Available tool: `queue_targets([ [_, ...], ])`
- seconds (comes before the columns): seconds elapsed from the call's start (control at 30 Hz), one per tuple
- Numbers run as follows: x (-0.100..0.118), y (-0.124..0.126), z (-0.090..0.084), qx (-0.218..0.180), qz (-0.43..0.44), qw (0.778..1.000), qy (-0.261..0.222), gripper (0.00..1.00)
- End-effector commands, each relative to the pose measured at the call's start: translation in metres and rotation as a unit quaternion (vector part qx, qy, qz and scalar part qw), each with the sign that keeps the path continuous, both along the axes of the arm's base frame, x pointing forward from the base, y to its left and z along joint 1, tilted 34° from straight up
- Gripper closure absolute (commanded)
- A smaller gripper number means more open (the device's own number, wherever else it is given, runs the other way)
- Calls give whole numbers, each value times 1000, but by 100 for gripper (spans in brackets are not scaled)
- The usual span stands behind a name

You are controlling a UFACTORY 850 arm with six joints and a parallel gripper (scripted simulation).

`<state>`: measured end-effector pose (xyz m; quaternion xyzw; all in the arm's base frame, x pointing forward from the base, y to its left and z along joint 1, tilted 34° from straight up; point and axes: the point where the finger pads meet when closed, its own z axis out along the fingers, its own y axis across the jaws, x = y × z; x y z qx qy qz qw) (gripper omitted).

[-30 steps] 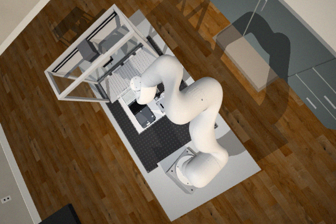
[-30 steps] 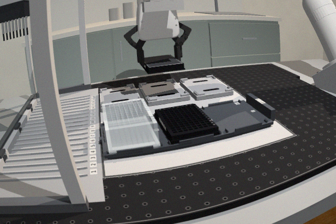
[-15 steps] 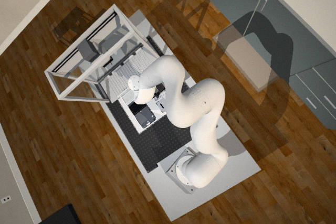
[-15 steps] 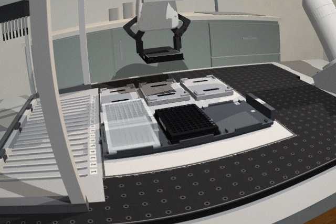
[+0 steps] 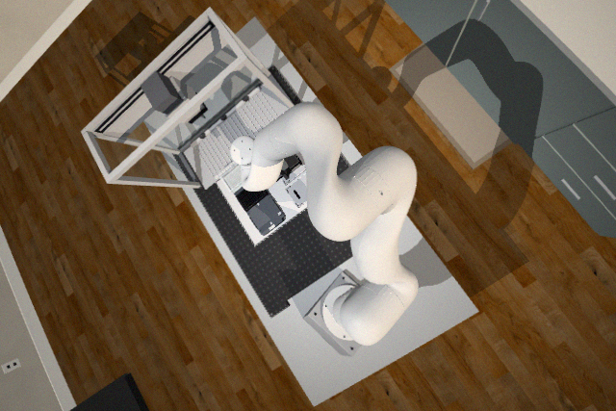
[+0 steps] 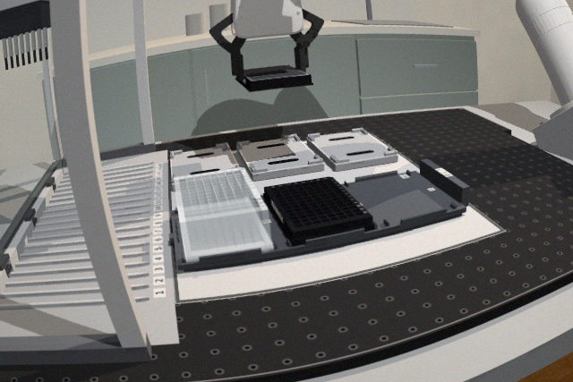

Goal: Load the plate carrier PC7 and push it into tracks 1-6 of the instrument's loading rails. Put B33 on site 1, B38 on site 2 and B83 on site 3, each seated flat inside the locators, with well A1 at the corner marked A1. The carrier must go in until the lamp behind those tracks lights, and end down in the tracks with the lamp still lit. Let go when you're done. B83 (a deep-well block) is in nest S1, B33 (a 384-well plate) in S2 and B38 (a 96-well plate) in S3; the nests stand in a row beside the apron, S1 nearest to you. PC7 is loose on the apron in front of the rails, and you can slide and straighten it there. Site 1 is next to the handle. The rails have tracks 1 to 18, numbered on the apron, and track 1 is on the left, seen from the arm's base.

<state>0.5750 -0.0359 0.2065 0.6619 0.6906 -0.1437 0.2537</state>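
Note:
My gripper (image 6: 273,73) is shut on a thin black plate, B33 (image 6: 276,78), and holds it level, high above the middle nest S2 (image 6: 279,156). In the overhead view the arm's wrist (image 5: 246,152) hides the gripper and plate. The carrier PC7 (image 6: 319,211) lies on the white apron in front of the rails, with its handle (image 6: 445,180) at the right. The site next to the handle (image 6: 397,192) is bare. A black well block (image 6: 317,207) sits on the middle site. A clear plate (image 6: 219,213) sits on the site farthest from the handle.
Nests S3 (image 6: 203,160) and S1 (image 6: 351,148) are empty. The loading rails (image 6: 83,224) lie left of the carrier, with track numbers (image 6: 158,248) along the apron edge. A white frame post (image 6: 88,160) stands in front. The carrier also shows in the overhead view (image 5: 258,207).

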Motion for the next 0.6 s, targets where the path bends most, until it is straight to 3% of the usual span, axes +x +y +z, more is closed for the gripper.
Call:
queue_targets([
  [0.0,0,2,3,0,0,1000,-1,100],
  [0.23,0,2,3,0,0,1000,-1,100],
  [0.57,-15,32,-19,0,2,1000,1,100],
])
